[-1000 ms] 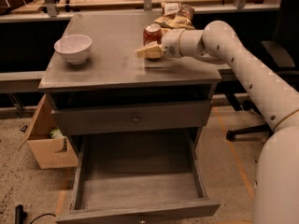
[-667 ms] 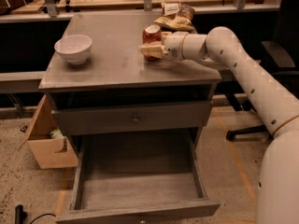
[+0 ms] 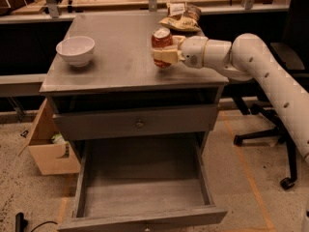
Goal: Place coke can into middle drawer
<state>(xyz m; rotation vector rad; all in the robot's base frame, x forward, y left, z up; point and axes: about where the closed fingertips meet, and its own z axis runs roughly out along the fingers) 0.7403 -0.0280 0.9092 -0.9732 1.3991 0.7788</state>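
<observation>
I see my end effector (image 3: 164, 51) right at the coke can (image 3: 161, 36) standing on the grey surface (image 3: 116, 64) at upper centre, gripping it, with the middle drawer (image 3: 145, 195) open below.

Up on the worktop (image 3: 120, 69): bowl (image 3: 76, 50) at far left, coke can (image 3: 161, 37) right of centre, snack bag (image 3: 181, 17) just behind. Right at the can, in from the right: tool (image 3: 164, 56). Below, shut drawer front (image 3: 139, 123); under that, middle drawer (image 3: 145, 195) pulled out forward. Down left on the floor, cardboard box (image 3: 48, 151).

Dim warm light, gripper (image 3: 164, 51) at coke can (image 3: 161, 37)
</observation>
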